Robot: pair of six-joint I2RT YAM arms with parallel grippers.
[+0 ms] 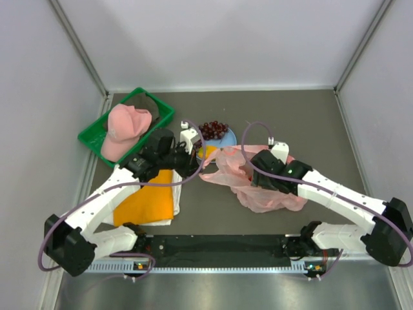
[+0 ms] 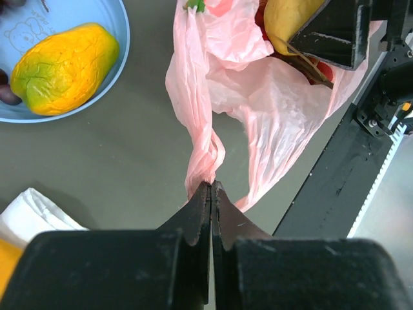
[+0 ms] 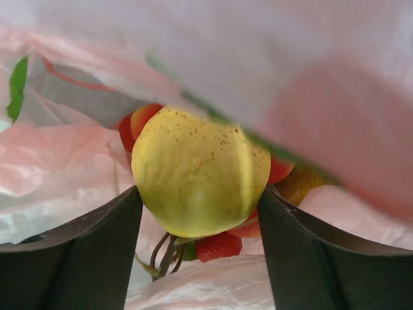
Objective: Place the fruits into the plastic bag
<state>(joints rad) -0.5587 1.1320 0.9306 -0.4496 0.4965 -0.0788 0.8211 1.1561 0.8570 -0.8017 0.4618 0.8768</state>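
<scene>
The left gripper (image 2: 211,192) was pinched shut on a twisted edge of the crinkly translucent pink plastic bag (image 2: 271,110). Inside that bag, the right gripper (image 3: 200,190) bracketed a speckled yellow toy lemon (image 3: 200,161) lying on small red toy fruits (image 3: 219,247). Whether it squeezed the lemon could not be told.

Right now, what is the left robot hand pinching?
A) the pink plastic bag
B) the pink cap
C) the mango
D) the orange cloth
A: the left gripper is shut on a twisted edge of the pink plastic bag, while the mango lies on the blue plate.
</scene>
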